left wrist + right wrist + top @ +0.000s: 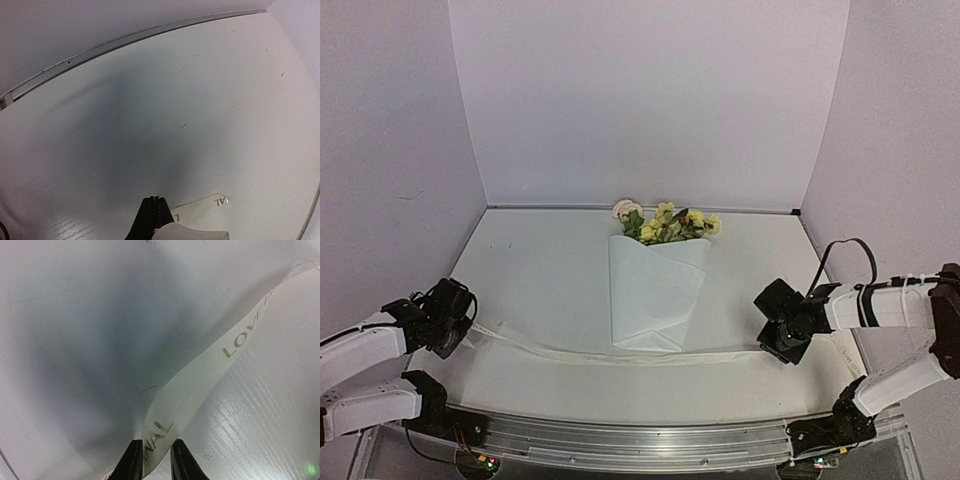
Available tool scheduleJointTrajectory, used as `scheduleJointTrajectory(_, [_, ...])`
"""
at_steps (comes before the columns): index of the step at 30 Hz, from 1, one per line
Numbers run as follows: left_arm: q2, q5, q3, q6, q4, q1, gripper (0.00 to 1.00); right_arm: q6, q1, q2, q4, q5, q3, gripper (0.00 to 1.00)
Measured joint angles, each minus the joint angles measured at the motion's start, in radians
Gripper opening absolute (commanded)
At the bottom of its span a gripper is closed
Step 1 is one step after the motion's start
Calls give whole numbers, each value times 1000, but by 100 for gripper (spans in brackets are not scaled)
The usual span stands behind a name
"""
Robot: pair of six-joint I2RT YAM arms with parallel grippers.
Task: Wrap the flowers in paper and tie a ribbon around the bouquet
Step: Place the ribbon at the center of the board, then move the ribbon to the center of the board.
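Observation:
The bouquet stands mid-table: yellow and pink flowers stick out of the top of a folded white paper cone. The ribbon lies in a long line across the table just in front of the cone's tip. My left gripper is shut on the ribbon's left end, which pokes out beside the fingers. At the other end, my right gripper stands slightly open, and the printed ribbon passes loosely between its fingertips.
A metal rail runs along the near table edge between the arm bases. White walls close the table at the back and both sides. A black cable loops above the right arm.

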Motion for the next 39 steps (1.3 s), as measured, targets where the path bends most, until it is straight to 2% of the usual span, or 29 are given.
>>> scheduleJointTrajectory(4, [31, 16, 13, 70, 32, 82, 0, 1, 0, -1, 12, -1, 0, 58])
scheduleJointTrajectory(7, [33, 36, 13, 118, 49, 160, 0, -1, -2, -14, 20, 0, -8, 80])
scheduleJointTrajectory(9, [40, 45, 16, 144, 59, 207, 0, 5, -10, -41, 26, 2, -28, 90])
scheduleJointTrajectory(12, [58, 60, 31, 180, 68, 247, 0, 4, -44, -94, 29, 3, -77, 98])
scheduleJointTrajectory(18, [101, 75, 63, 215, 92, 257, 1, 7, -150, -172, 26, 14, -138, 98])
scheduleJointTrajectory(20, [103, 77, 63, 223, 91, 263, 9, 0, -205, -185, 28, 15, -146, 98])
scheduleJointTrajectory(23, [104, 77, 63, 248, 91, 269, 29, -21, -286, -185, 43, 14, -150, 98])
scheduleJointTrajectory(26, [123, 79, 80, 271, 86, 273, 64, -37, -323, -163, 48, 12, -136, 98])
scheduleJointTrajectory(27, [129, 78, 93, 281, 83, 273, 79, -43, -325, -155, 48, 6, -128, 98])
scheduleJointTrajectory(30, [135, 70, 137, 308, 80, 273, 99, -64, -326, -145, 23, -6, -94, 98])
scheduleJointTrajectory(35, [135, 70, 237, 395, 75, 273, 100, -110, -329, -155, -46, -7, -3, 98])
scheduleJointTrajectory(39, [165, 130, 358, 505, 86, 273, 100, -151, -329, -187, -90, -25, 40, 98])
